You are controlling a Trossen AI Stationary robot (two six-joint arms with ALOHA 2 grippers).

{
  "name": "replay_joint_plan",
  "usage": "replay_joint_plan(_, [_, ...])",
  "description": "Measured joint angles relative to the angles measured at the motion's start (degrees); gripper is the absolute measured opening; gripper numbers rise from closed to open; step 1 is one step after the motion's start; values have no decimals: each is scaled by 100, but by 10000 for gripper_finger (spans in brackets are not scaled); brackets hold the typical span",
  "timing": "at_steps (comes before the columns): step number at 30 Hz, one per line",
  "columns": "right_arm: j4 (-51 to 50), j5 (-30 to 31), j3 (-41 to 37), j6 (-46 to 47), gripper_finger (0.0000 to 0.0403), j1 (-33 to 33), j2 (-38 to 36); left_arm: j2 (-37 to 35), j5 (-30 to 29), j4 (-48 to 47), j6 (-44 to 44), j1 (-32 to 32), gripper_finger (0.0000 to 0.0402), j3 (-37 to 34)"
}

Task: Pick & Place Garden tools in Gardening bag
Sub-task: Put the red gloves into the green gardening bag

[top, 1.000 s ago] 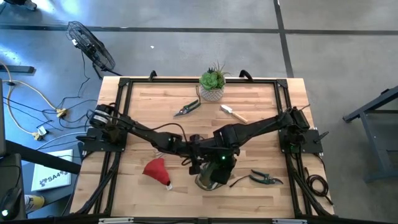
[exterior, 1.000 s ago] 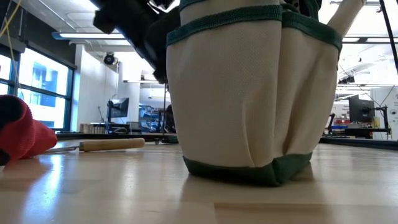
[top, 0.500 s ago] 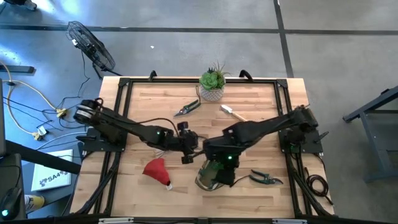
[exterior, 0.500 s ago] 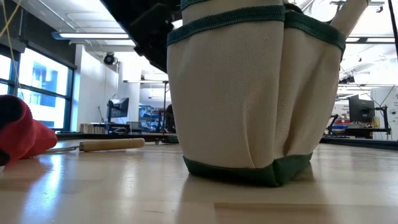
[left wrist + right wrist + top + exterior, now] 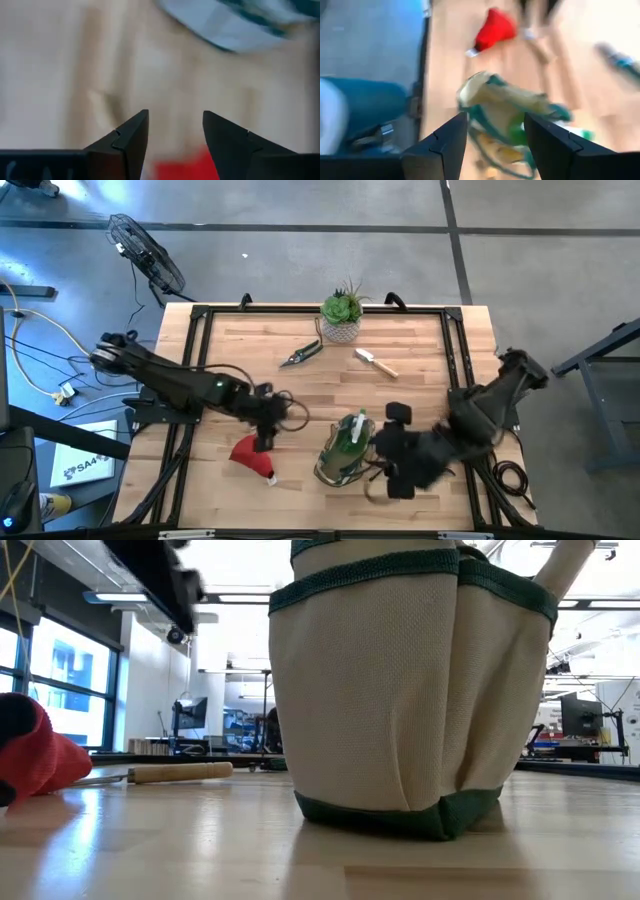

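Note:
The gardening bag (image 5: 342, 452) stands upright on the table near its front edge, with a green-and-white piece (image 5: 353, 430) sticking out of its top. It fills the middle of the low view (image 5: 400, 690). The red cone-shaped piece (image 5: 250, 452) lies on the table left of the bag. My left gripper (image 5: 264, 436) hovers open just above the red piece (image 5: 175, 167). My right gripper (image 5: 388, 450) is open and empty just right of the bag (image 5: 502, 112). Dark pruning shears (image 5: 300, 355) and a wooden-handled trowel (image 5: 376, 362) lie flat farther back.
A green spiky plant in a white pot (image 5: 342, 315) stands at the far edge. A wooden-handled tool (image 5: 175, 772) lies on the table behind the red piece (image 5: 35, 755) in the low view. My right arm (image 5: 470, 420) covers the table's near right part.
Both grippers have left the bag's top. My left gripper has gone toward the table's left edge and now stands over the red piece. My right gripper has drawn back toward the right edge. The bag has stayed in place, and the green-and-white piece now shows in it.

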Motion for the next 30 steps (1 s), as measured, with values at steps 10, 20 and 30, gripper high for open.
replay_joint_plan(10, [212,1504,-809,-21,188,541,82,-28,1171,-570,-220,-1311,182,-3])
replay_joint_plan(20, [725,1210,-1624,172,188,399,84,446,-1058,-811,586,-2053,182,-2])
replay_joint_plan(30, [1041,1073,-1633,-87,188,414,84,1453,-728,-929,746,-2049,182,-4])
